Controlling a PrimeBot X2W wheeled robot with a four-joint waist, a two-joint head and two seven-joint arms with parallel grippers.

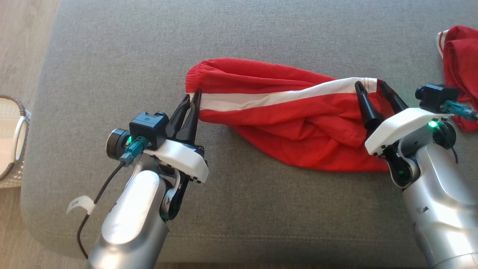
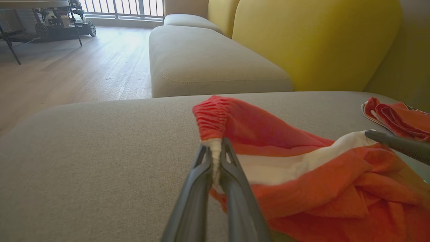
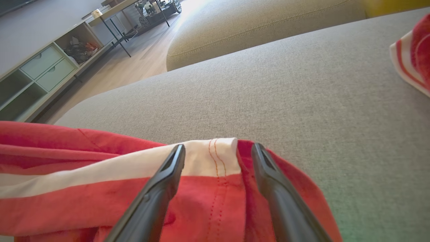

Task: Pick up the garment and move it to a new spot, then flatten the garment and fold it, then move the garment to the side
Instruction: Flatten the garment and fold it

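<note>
— Two-handed gripping yet?
— Not quite. Clamping the left claw [image 1: 193, 94] together on the red garment [image 1: 283, 123], at the waistband's white stripe; holding the right claw [image 1: 370, 83] spread apart over the hem, possibly brushing cloth.
— Lying where?
— Stretching across the grey sofa cushion [image 1: 112, 56], near a second red garment [image 1: 461, 67] on the right.

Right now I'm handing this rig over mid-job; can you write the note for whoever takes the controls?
Left gripper: shut on the red garment at its waistband end, on the white stripe.
Right gripper: open, jaws astride the hem end, not gripping.
Garment: stretched lengthwise on the grey cushion, lower half bunched. A second red garment lies at the far right.
Done: one end gripped; whether it was already relocated, can't tell.
Left: close the right gripper, flatten, fold, move aside.
</note>
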